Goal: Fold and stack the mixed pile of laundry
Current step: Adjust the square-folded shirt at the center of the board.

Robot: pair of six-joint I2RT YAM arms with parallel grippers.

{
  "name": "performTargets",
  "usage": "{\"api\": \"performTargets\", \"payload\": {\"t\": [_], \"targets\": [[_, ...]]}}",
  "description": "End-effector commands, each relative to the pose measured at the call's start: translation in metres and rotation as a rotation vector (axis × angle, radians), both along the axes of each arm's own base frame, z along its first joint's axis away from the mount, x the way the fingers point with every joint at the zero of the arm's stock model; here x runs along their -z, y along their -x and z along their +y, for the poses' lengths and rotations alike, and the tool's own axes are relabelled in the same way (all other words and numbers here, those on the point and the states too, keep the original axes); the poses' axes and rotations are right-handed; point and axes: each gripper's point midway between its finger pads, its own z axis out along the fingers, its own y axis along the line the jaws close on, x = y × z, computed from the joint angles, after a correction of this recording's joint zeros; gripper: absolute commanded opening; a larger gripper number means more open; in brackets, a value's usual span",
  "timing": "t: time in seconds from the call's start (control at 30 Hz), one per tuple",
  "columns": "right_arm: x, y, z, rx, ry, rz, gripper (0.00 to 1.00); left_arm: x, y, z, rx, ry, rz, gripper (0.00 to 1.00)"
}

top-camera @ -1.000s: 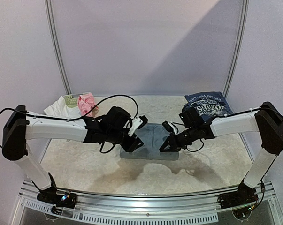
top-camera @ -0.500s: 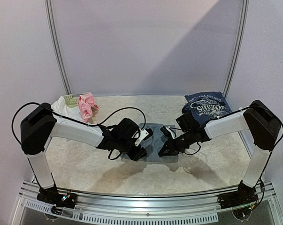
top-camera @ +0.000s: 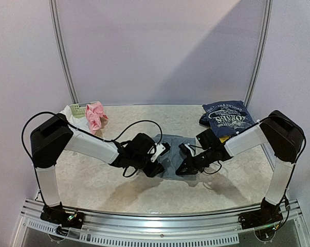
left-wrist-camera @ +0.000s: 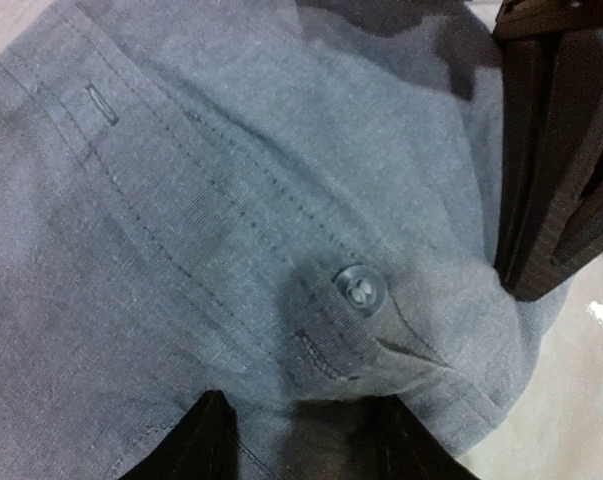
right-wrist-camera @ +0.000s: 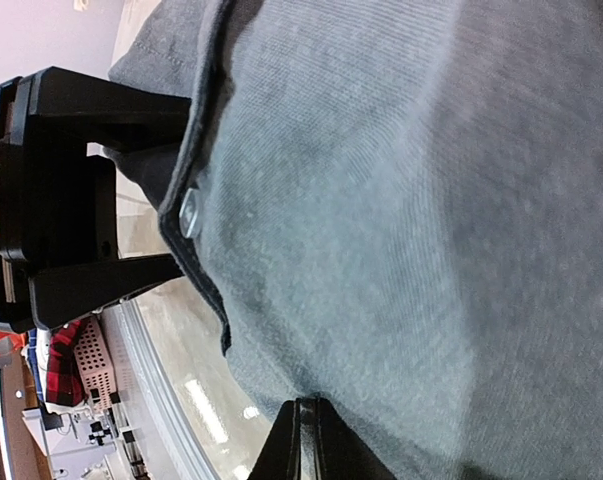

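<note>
left claw (left-wrist-camera: 306,432) drew inward, apart astride grey shirt (left-wrist-camera: 231,200); right claw (right-wrist-camera: 303,420) clamps it

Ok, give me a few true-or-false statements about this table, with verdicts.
The grey garment lies mid-table between the left gripper and right gripper. True.
The navy printed tee sits back left. False: the navy printed tee is back right.
The right gripper stands wide open. False: it is shut on the grey garment's edge.
A button shows on the grey garment. True.
The pink piece lies on the grey garment. False: the pink piece is back left, beside the basket.
</note>
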Motion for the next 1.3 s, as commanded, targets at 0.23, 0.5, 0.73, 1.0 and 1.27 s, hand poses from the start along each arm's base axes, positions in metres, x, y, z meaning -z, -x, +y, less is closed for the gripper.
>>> {"api": "performTargets", "payload": {"t": [0.23, 0.5, 0.73, 1.0, 1.27], "targets": [[0.009, 0.011, -0.01, 0.015, 0.076, 0.075, 0.07, 0.013, 0.015, 0.023, -0.002, -0.099, 0.051, 0.5], [-0.051, -0.003, 0.014, -0.052, -0.012, -0.031, 0.07, -0.038, 0.013, 0.021, -0.01, -0.013, -0.008, 0.5], [-0.088, -0.031, 0.029, -0.05, -0.036, -0.128, 0.08, -0.05, 0.005, 0.028, -0.06, 0.006, -0.054, 0.5], [-0.098, -0.082, 0.03, 0.054, -0.056, -0.155, 0.08, -0.036, 0.008, 0.04, -0.094, 0.02, -0.055, 0.49], [-0.071, -0.12, 0.012, 0.143, 0.033, -0.138, 0.08, -0.027, 0.012, 0.054, -0.125, 0.018, -0.057, 0.49]]}}
